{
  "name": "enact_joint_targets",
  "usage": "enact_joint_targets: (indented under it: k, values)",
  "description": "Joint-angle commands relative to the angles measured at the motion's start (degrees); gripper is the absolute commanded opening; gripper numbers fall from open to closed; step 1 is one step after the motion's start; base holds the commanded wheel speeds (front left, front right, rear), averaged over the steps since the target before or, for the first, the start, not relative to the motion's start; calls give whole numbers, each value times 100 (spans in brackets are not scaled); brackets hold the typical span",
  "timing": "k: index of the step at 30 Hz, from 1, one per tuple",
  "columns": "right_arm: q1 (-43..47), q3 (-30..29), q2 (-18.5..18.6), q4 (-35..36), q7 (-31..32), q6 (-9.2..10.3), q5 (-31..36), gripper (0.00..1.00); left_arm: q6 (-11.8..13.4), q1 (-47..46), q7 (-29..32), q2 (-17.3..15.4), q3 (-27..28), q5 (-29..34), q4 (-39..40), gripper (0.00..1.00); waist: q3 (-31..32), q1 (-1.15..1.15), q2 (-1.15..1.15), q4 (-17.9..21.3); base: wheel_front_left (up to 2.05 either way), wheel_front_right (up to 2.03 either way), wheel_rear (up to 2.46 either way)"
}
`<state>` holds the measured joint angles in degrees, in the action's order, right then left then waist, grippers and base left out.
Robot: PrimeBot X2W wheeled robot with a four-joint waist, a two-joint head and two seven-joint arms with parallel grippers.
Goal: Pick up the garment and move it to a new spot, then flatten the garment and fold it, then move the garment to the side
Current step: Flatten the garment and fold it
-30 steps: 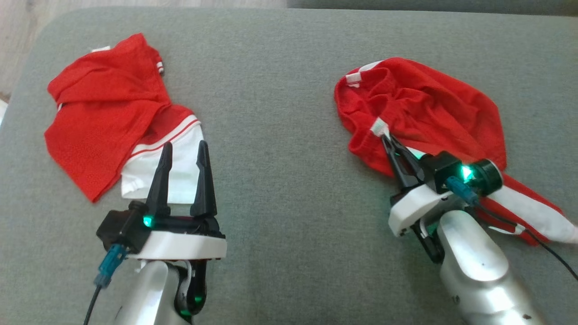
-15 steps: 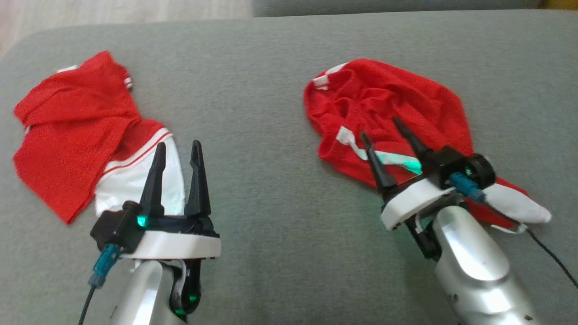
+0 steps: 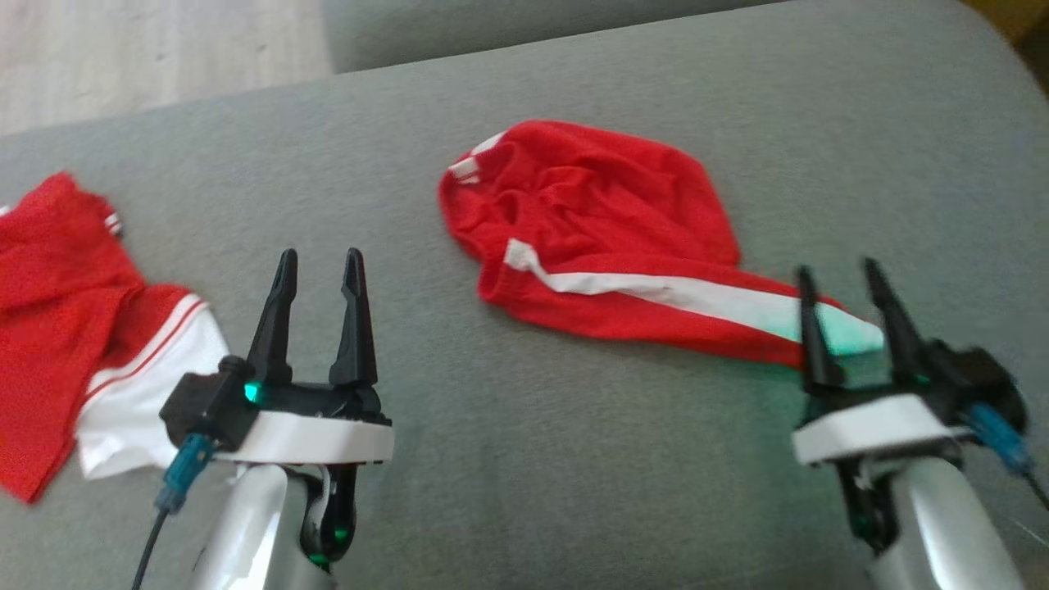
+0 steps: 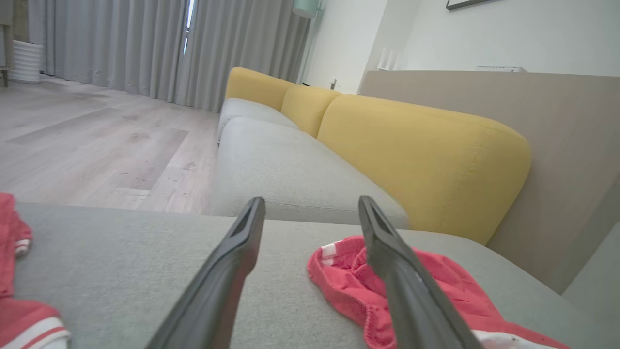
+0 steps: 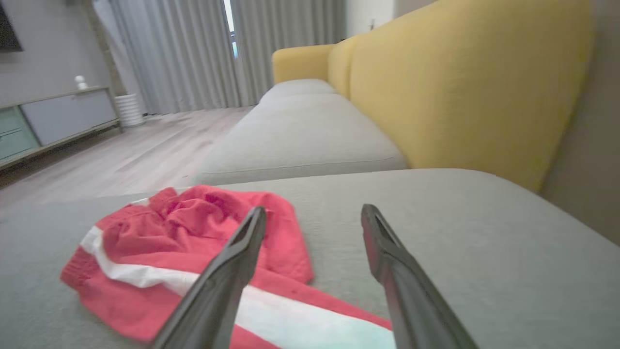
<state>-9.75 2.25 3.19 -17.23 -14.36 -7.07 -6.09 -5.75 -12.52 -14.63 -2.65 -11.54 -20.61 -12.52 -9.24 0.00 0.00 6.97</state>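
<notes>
**Both grippers spread and empty; garment crumpled at mid-cushion**

I find the garment (image 3: 590, 229), red with a white stripe, lying crumpled on the grey cushion (image 3: 524, 475) near the middle of the head view. Its bunched part sits farther from the robot. A striped tail runs toward the robot's right and, from the head camera, ends between the fingers of the right gripper (image 3: 837, 270). Those fingers stand spread apart and grip nothing; I cannot tell whether either fingertip touches the cloth. In the right wrist view the garment lies mostly left of the fingers, and the left-hand finger crosses over the white stripe.

The left gripper (image 3: 320, 262) hangs over bare cushion, fingers spread, holding nothing, well apart from the garment. In its wrist view the garment's bunched end shows behind the right-hand finger.

A second red-and-white garment (image 3: 82, 352) lies crumpled at the left edge of the head view, near the left gripper but apart from it.

Beyond the cushion I note a yellow backrest (image 4: 421, 160), a wooden floor (image 4: 97, 140) and grey curtains (image 4: 145, 48).
</notes>
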Motion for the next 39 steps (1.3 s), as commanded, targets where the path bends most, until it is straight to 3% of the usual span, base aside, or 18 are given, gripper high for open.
enact_joint_targets:
  k: [1, 11, 18, 24, 39]
  values:
    - [-12, 66, -30, 228, -63, -42, -48, 100, -23, -238, -37, -22, 147, 35, 162, 100, 42, 0, 0, 145, 0, 0, 0]
    - [242, -40, -31, 301, -63, -42, -288, 100, -156, -605, 127, -178, -490, 26, -637, 100, -157, 0, 0, 515, 0, 0, 0]
    - [94, -29, -31, 375, -63, -42, -334, 100, -171, -1430, 1157, -430, -1372, -243, -1018, 100, -388, 0, 0, 577, 0, 0, 0]
    - [68, 61, -31, 371, -63, -42, -406, 100, -172, -1938, 1953, -620, -1631, -323, -1424, 100, -515, 0, 0, 662, 0, 0, 0]
    - [33, 54, -31, 336, -63, -42, -425, 100, -173, -2145, 1973, -659, -1865, -407, -1540, 100, -582, 0, 0, 750, 0, 0, 0]
